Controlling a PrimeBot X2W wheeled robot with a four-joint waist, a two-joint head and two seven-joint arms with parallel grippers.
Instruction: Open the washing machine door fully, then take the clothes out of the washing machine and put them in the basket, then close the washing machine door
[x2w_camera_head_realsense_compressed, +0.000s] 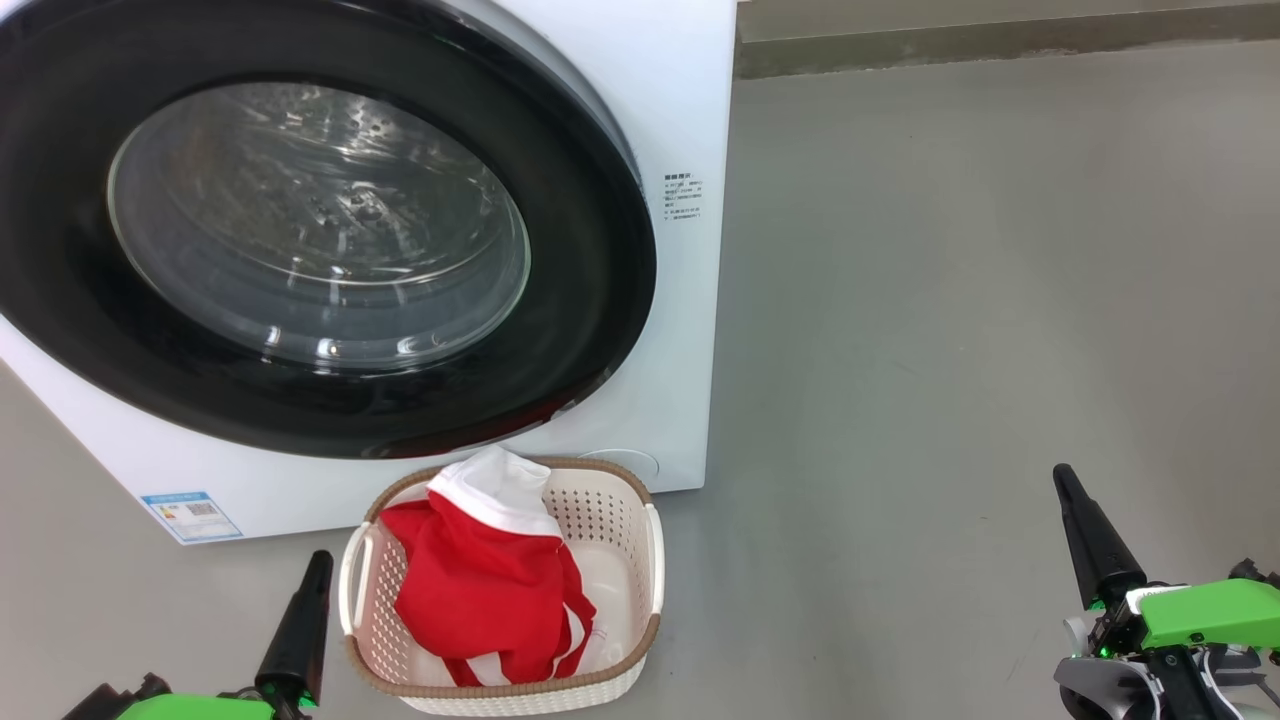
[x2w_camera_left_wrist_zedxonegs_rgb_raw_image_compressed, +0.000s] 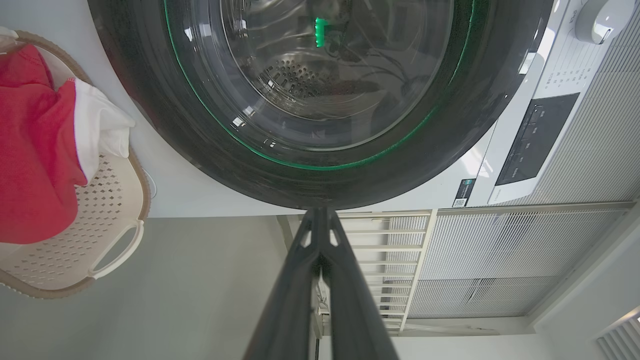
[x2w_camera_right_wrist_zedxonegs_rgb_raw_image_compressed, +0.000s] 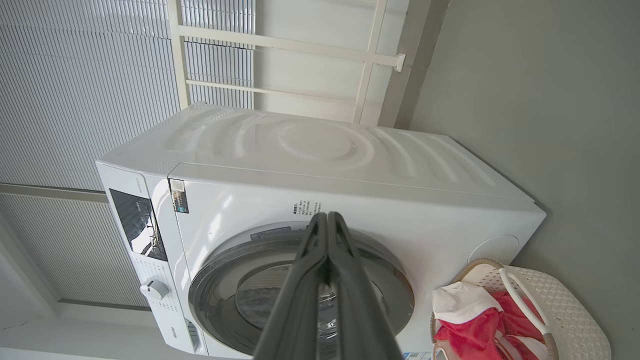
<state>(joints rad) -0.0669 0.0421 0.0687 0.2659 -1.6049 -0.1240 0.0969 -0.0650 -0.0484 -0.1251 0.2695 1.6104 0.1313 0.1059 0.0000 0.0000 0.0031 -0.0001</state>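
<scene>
Left gripper (x2w_camera_head_realsense_compressed: 318, 560) and right gripper (x2w_camera_head_realsense_compressed: 1063, 476) poke in at the bottom, bodies cut off, fingers pinched together on nothing. Basket (x2w_camera_head_realsense_compressed: 628, 528) just beside the left one holds the red clothes (x2w_camera_head_realsense_compressed: 480, 590), hiding most of its floor. Behind it, washing machine door (x2w_camera_head_realsense_compressed: 600, 300) sits closed, washing machine (x2w_camera_head_realsense_compressed: 690, 120) top cropped

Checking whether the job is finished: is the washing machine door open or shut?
Shut. The washing machine door lies flush against the washing machine front, with no gap showing in the right wrist view.

The left gripper (x2w_camera_head_realsense_compressed: 318, 568) and right gripper (x2w_camera_head_realsense_compressed: 1066, 485) are showing long, tapering black fingers (x2w_camera_head_realsense_compressed: 296, 628) on bright green housings (x2w_camera_head_realsense_compressed: 1205, 612); the right is also showing a pale grey shell (x2w_camera_head_realsense_compressed: 1100, 690)
</scene>
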